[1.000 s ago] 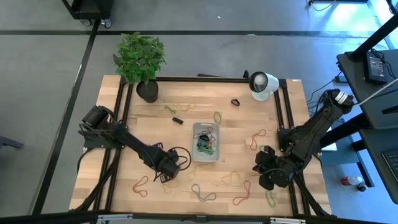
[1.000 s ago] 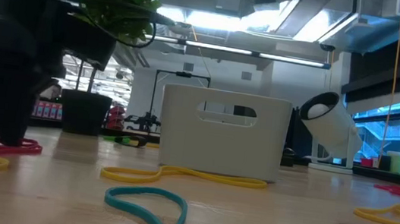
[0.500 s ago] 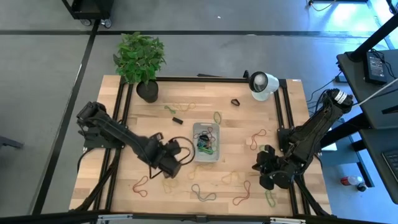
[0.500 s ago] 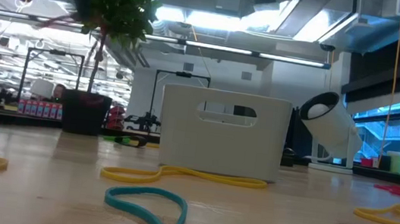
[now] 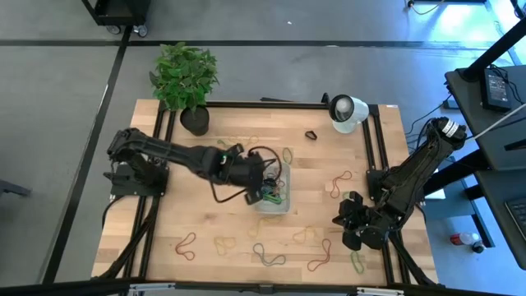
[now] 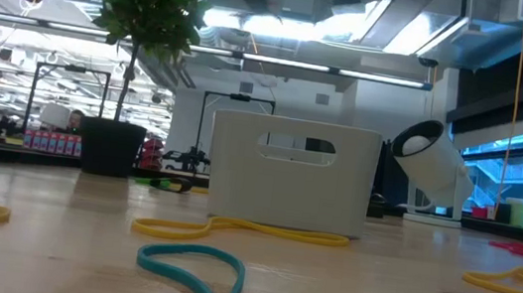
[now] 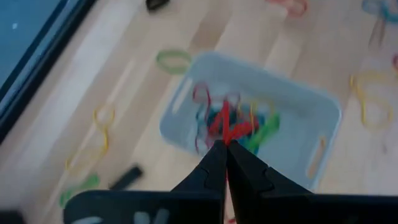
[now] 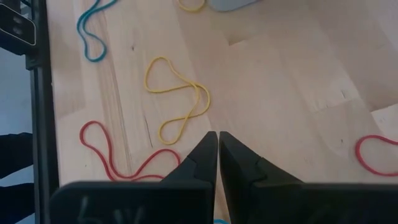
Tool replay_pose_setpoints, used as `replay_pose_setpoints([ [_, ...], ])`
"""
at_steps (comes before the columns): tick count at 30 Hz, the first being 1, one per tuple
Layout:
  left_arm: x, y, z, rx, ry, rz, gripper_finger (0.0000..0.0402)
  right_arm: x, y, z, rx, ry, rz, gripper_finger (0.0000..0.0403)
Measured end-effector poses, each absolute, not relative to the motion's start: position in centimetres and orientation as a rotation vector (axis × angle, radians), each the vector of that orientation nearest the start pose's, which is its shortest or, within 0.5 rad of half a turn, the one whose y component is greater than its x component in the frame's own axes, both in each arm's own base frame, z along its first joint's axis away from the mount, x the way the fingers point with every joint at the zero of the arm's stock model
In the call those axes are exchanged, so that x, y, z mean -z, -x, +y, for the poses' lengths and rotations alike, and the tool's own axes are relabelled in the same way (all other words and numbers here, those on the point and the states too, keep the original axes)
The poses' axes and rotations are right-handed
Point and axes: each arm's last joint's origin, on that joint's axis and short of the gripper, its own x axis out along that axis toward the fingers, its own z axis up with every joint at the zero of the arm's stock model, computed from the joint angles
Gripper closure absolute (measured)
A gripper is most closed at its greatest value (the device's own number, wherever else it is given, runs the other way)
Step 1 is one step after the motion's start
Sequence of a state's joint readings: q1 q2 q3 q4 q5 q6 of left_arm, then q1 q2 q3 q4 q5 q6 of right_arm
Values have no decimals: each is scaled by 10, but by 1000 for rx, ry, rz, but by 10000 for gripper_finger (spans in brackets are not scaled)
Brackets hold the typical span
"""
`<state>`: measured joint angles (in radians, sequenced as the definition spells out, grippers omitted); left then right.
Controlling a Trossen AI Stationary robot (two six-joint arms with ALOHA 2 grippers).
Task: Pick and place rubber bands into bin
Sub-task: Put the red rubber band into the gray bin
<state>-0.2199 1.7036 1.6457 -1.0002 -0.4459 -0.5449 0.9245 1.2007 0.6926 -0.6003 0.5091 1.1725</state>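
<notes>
The bin (image 5: 280, 206), a small translucent tray, sits mid-table and holds several coloured rubber bands (image 7: 264, 121). My left gripper (image 5: 268, 186) hovers over it, shut on a red rubber band (image 7: 239, 129). More rubber bands lie loose on the wood, among them a yellow one (image 8: 180, 102) and a red one (image 8: 118, 155). These two lie just ahead of my right gripper (image 8: 217, 134), which is shut with nothing between its fingers. It hangs above the table's near right part (image 5: 340, 224). In the low view the bin (image 6: 293, 171) shows, and my left gripper at the top edge, but not my right. My left gripper pinches the red rubber band at a bunched stretch (image 7: 225, 138) between its two fingertips (image 7: 214, 155). The fingers slant down from the table's left side. The band hangs off the tips, lifted clear of the table, over the bin's inside. I cannot tell whether it touches the bands below.
A potted plant (image 5: 186, 78) stands at the far left corner and a round white lamp (image 5: 347, 111) at the far right. A small black piece (image 5: 312, 134) lies near the far edge. Loose bands lie along the near edge, among them a teal one (image 5: 268, 256) and a red one (image 5: 187, 244).
My left gripper has risen from the near left part of the table and swung toward the far right, ending above the bin. It has stayed shut and carried the red band up off the wood. The band no longer shows in the low view.
</notes>
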Motion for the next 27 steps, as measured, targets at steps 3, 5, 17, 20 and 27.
replay_pose_setpoints([
  [3, -326, -355, -55, -437, 133, 885, 399, -200, -138, 159, 149, -366, 885, 382],
  [5, -322, -366, -50, -399, 139, 863, 399, -200, -138, 159, 148, -367, 884, 382],
  [17, -250, -410, -48, -295, 158, 1029, 399, -200, -139, 161, 152, -369, 869, 382],
  [20, -227, -420, -49, -269, 158, 1072, 399, -200, -139, 161, 153, -369, 868, 382],
  [27, -187, -431, -50, -246, 129, 1172, 394, -200, -140, 161, 149, -377, 862, 382],
])
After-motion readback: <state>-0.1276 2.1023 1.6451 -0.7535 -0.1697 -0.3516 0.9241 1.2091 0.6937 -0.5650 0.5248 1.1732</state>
